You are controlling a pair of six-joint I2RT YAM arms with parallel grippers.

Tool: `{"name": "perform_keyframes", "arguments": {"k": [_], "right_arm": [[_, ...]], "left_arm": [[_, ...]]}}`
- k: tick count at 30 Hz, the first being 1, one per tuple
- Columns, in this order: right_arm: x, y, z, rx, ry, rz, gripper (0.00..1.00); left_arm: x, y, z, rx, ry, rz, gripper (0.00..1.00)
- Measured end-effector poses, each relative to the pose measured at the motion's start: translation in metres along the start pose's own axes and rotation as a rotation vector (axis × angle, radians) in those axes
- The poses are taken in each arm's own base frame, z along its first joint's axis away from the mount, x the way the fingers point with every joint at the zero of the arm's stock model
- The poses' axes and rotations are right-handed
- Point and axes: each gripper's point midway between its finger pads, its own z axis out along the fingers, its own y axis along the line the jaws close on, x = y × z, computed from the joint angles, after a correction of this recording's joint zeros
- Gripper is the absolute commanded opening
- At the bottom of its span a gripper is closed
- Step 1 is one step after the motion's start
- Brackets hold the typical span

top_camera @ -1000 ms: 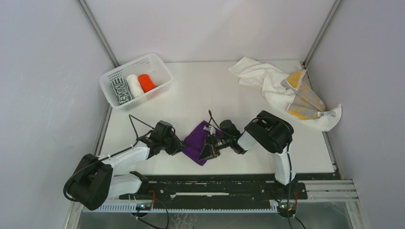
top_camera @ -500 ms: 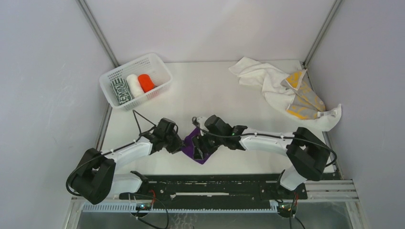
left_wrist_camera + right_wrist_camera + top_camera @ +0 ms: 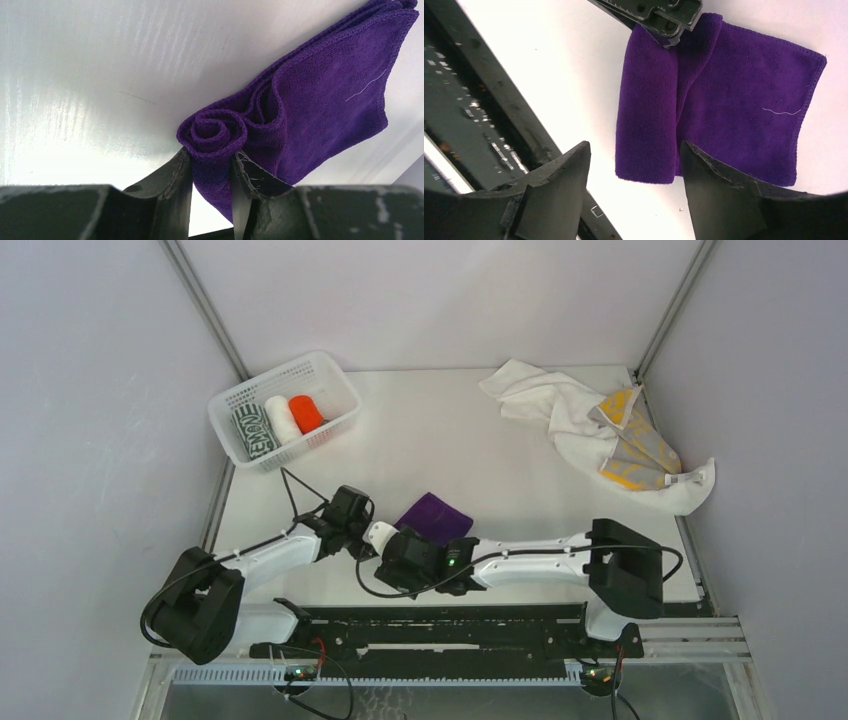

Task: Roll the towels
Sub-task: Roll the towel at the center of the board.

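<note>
Three walls: pale grey walls (image 3: 440, 300) close in the scene at the left, back and right of the overhead view.
Table: a white, glossy table (image 3: 450, 455) fills the middle of the overhead view and catches streaks of light in the left wrist view.
Loose towels: a crumpled white towel (image 3: 555, 410) with a yellow-and-grey towel (image 3: 635, 445) lying on it, at the upper right of the table.
Basket: a white mesh basket (image 3: 232, 400) at the upper left of the table holds three rolls side by side: a dark green-and-white roll (image 3: 252, 432), a white roll (image 3: 282, 418) and an orange-red roll (image 3: 305, 412).
Purple towel: the purple towel (image 3: 435, 517) lies low in the centre of the frame, coiled tight at one end and flat at the other.
Left gripper: the left gripper (image 3: 212, 160) pinches the coiled end, with one finger on each side.
Right gripper: the right gripper (image 3: 634, 150) has its fingers spread wide and holds nothing. The rolled part of the towel shows between them.
</note>
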Motion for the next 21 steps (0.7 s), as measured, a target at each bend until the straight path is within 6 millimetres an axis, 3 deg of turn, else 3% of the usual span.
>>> {"name": "perform_keyframes", "arguments": {"k": [6, 11, 18, 21], "right_arm": [[0.024, 0.001, 0.023, 0.062, 0.087, -0.091, 0.62], [0.041, 0.005, 0.031, 0.089, 0.145, -0.144, 0.51], [0.043, 0.01, 0.033, 0.116, 0.163, -0.16, 0.34], [0.046, 0.009, 0.037, 0.132, 0.175, -0.15, 0.21]], "left_arm": [[0.0, 0.0, 0.0, 0.0, 0.0, 0.0, 0.34], [0.0, 0.0, 0.0, 0.0, 0.001, 0.0, 0.35], [0.001, -0.001, 0.001, -0.005, 0.008, 0.0, 0.36], [0.001, -0.001, 0.001, -0.007, 0.009, 0.0, 0.39]]}}
